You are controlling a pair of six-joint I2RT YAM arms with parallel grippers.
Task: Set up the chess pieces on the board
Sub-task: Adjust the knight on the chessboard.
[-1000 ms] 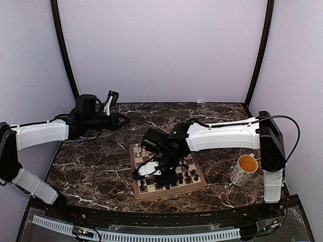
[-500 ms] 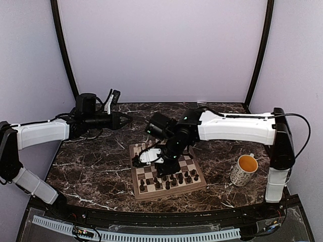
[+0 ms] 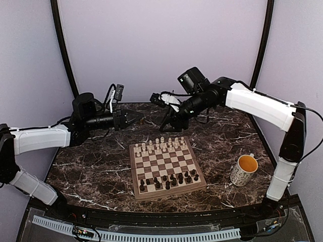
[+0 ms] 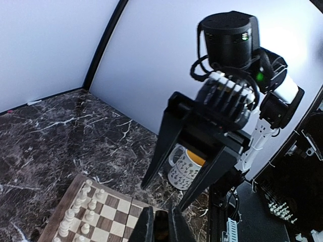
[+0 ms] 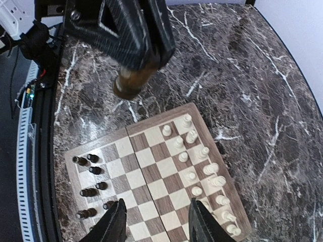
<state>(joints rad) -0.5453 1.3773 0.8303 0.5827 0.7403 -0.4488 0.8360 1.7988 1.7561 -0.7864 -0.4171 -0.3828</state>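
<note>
- The dark chess pieces (image 3: 169,180) stand in two rows along the near edge of the board (image 3: 169,162).
- The board lies flat on the marble desk (image 3: 96,171), roughly central and towards its front.
- The cream chess pieces (image 3: 160,145) stand in two rows along the far edge of the board, well apart from the dark ones.
- A speckled mug (image 3: 244,170) stands upright on the desk to the right of the board, not touching it.
- The left tool (image 4: 161,224) hangs above the desk beyond the board's far left corner, clenched on a brown cylinder (image 5: 132,80) that protrudes from its tips.
- The right tool (image 5: 159,224) hangs raised beyond the board's far edge, released, its fingers partly open and holding nothing; it faces the left tool, near but apart.
</note>
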